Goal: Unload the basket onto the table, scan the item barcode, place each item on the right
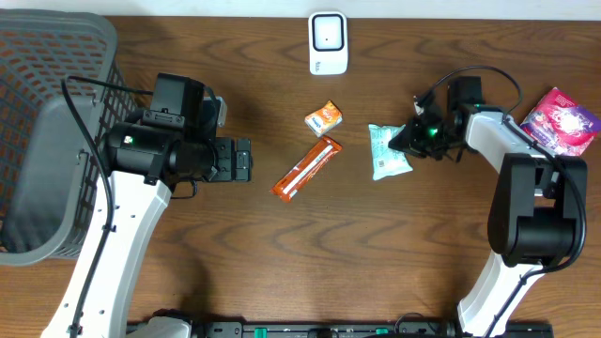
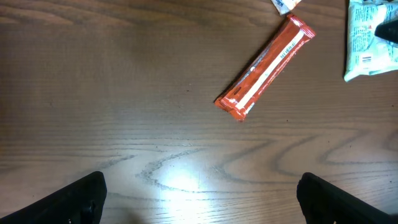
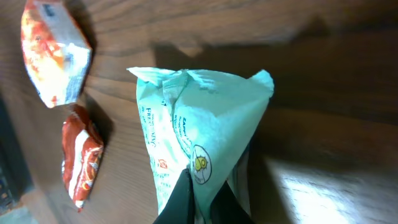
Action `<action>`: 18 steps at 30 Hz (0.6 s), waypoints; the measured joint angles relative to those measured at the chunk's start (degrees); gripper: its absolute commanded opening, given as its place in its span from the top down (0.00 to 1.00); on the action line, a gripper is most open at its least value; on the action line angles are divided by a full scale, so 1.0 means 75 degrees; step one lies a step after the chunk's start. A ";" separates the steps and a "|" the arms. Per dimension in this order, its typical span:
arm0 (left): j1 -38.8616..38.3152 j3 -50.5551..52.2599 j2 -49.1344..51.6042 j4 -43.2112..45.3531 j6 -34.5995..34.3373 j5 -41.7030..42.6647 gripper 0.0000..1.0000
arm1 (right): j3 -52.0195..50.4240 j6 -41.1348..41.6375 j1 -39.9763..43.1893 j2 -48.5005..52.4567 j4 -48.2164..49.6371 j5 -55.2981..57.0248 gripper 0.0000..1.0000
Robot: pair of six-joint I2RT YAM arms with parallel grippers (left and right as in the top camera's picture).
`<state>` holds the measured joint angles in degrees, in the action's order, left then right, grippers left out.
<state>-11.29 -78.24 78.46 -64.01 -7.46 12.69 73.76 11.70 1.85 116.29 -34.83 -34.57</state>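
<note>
- Packet (image 1: 387, 155), mint-green with small print, lies on the table (image 1: 282, 272) to the right of its middle.
- The right gripper (image 1: 406, 139) is clamped tight on the packet's right edge. In the right wrist view its dark fingers (image 3: 183, 199) pinch the crinkled film together, and the film bunches up above them.
- Whether the packet is lifted off the wood cannot be told.
- The left gripper (image 1: 244, 161) is spread as wide as it goes over bare wood on the left, with nothing in it. Its fingertips (image 2: 87, 199) sit far apart in the near corners of the left wrist view.
- A white scanner (image 1: 328, 42) sits at the far edge near the middle, well apart from the packet.
- A long red-orange bar (image 1: 307, 168) lies slanted at the centre, near the packet's left side and not touching it.
- A small orange sachet (image 1: 323, 117) lies just past the bar's far end.
- A pink pouch (image 1: 561, 120) lies at the right edge, beside the right arm.
- A grey mesh basket (image 1: 38, 141) fills the far left corner.
</note>
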 measured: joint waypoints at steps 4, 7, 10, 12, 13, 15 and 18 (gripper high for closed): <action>0.0000 0.0000 0.0000 0.0000 0.0000 0.0000 0.02 | 0.0650 0.0335 -0.0111 -0.0306 -0.0947 0.1384 0.99; 0.0000 0.0000 0.0000 -0.0003 -0.0003 0.0000 0.02 | 0.1396 0.0819 -0.0574 -0.0973 -0.1813 0.3858 0.99; 0.0000 0.0000 0.0000 -0.0006 0.0000 0.0003 0.02 | 0.1725 0.1274 -0.1276 -0.1405 -0.2136 0.6248 0.99; 0.0000 0.0000 0.0000 0.0000 0.0000 0.0000 0.02 | 0.1786 0.1638 -0.1804 -0.1416 -0.2442 0.8064 0.99; 0.0000 0.0000 0.0000 -0.0006 -0.0003 0.0000 0.02 | 0.1786 0.1743 -0.1993 -0.1364 -0.2527 0.8647 0.99; 0.0000 0.0000 0.0000 -0.0003 -0.0003 0.0000 0.02 | 0.1786 0.1999 -0.2471 -0.1014 -0.2597 1.0104 0.99; 0.0000 0.0000 0.0000 -0.0003 0.0000 0.0003 0.02 | 0.1786 0.2165 -0.2873 -0.0239 -0.2541 1.1127 0.99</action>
<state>-11.29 -78.24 78.46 -64.03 -7.46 12.71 87.15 27.94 -19.70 114.50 -53.89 48.88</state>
